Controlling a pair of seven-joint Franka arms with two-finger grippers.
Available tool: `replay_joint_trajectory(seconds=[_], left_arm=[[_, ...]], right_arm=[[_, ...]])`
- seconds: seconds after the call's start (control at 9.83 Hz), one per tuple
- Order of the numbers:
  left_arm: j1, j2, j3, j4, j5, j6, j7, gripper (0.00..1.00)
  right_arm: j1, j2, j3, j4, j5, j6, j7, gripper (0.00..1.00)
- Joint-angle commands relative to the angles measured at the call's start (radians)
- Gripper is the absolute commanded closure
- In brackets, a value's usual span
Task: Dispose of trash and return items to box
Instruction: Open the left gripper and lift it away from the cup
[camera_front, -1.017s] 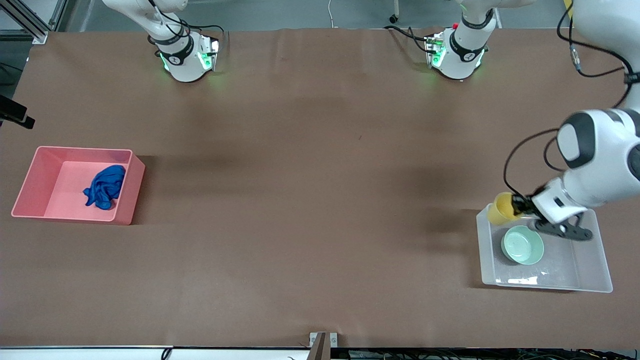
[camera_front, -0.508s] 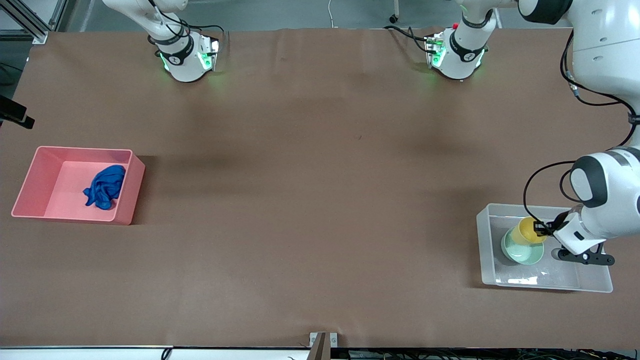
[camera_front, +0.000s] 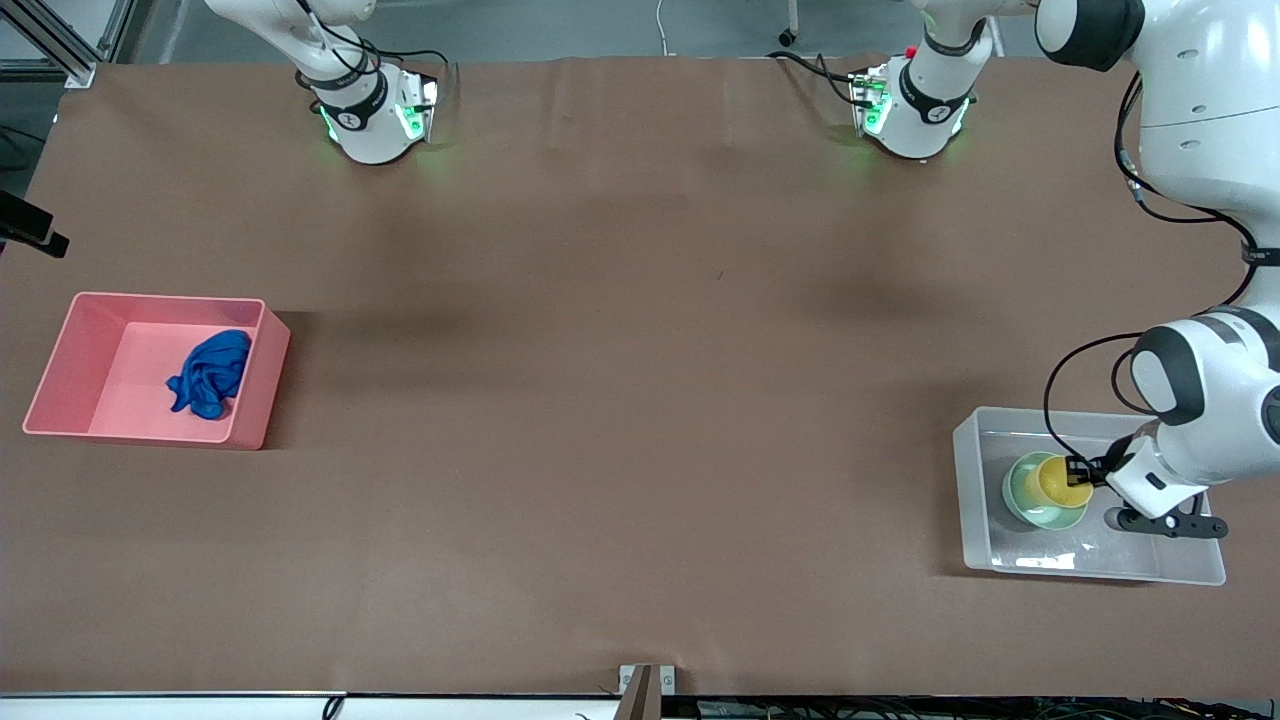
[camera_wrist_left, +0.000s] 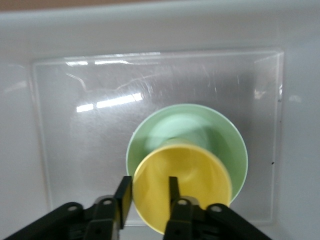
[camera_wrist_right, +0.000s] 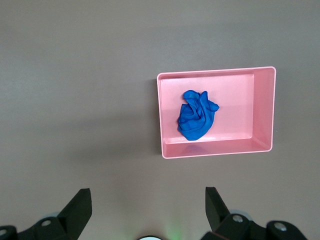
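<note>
Down, left gripper (camera_wrist_left: 147, 192) releases smooth yellow cup (camera_wrist_left: 182, 182).

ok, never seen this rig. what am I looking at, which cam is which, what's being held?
Two Franka robot arms share a brown table. The front view looks down from a high camera facing them; the other two come from cameras on each arm's wrist.

The left pincer is down inside the clear box at the left arm's end of the table, opening at the rim of the yellow cup to let it go, one finger inside and one outside. The cup sits over the mint-green bowl, which lies in the box.

The right pincer is open and waits high over the table, looking down on the pink bin at the right arm's end. The blue cloth lies in that bin.
</note>
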Motion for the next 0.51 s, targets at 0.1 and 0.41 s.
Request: replay_joint_trajectory(seconds=[0.1, 0.41], left_arm=[[-0.010, -0.152, -0.010, -0.027, -0.011, -0.031, 0.015, 0.00], [-0.039, -0.382, -0.039, -0.106, -0.003, -0.238, -0.010, 0.00]], right_arm=[[-0.010, -0.006, 0.006, 0.001, -0.001, -0.006, -0.010, 0.00], [-0.010, -0.006, 0.006, -0.001, -0.001, -0.006, -0.010, 0.00]])
